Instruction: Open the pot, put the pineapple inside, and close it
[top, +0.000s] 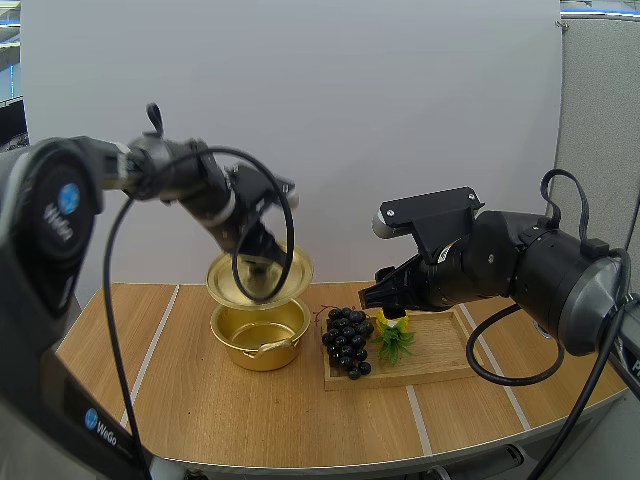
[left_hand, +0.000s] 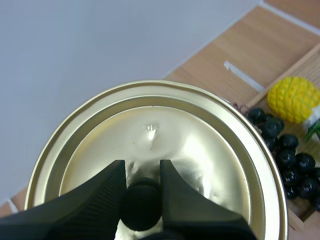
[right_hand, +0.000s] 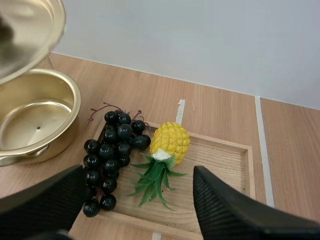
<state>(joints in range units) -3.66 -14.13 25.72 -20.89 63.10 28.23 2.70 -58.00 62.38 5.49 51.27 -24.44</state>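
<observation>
A gold pot (top: 260, 335) stands open on the table, its inside bare (right_hand: 35, 122). My left gripper (top: 262, 258) is shut on the black knob (left_hand: 142, 204) of the gold lid (top: 260, 278), holding it tilted just above the pot; the lid (left_hand: 160, 150) hangs under the fingers (left_hand: 102, 192). A small yellow pineapple (right_hand: 170, 141) with green leaves lies on the wooden tray (right_hand: 220, 160) beside a bunch of dark grapes (right_hand: 111, 150). My right gripper (right_hand: 137, 197) hovers open above the pineapple (top: 392, 325), fingers (right_hand: 225, 210) wide apart, holding nothing.
The tray (top: 440, 350) sits to the right of the pot, with the grapes (top: 348, 340) hanging over its left edge. White tape lines (top: 155, 345) cross the wooden tabletop. A white wall stands behind the table.
</observation>
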